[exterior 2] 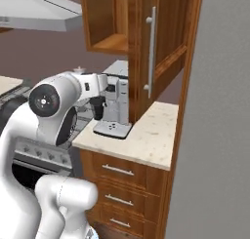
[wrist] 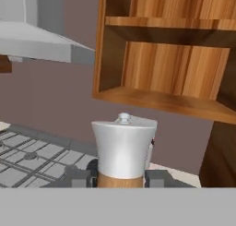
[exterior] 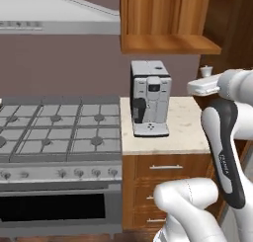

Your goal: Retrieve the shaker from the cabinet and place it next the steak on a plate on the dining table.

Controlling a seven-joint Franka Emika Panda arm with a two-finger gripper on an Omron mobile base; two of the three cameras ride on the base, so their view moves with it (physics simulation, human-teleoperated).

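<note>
The shaker (wrist: 123, 151) stands upright right in front of the hand camera, with a pale tapered cap, a small knob and a tan-brown lower body. My gripper (wrist: 120, 179) is shut on it, one dark fingertip on each side of the brown base. Its small cap (exterior: 205, 70) pokes up above my white hand beside the coffee machine and also shows in the right base view (exterior 2: 78, 69). The wooden wall cabinet (exterior: 168, 23) hangs open above and beyond; its shelf floor (wrist: 166, 103) is bare. The steak, plate and dining table are out of view.
A grey coffee machine (exterior: 149, 99) stands on the small beige counter (exterior: 185, 132) over wooden drawers. A gas stove (exterior: 59, 127) lies to its left under a grey range hood (exterior: 54, 14). The cabinet door (exterior 2: 156, 48) hangs open beside a tall grey panel (exterior 2: 219, 135).
</note>
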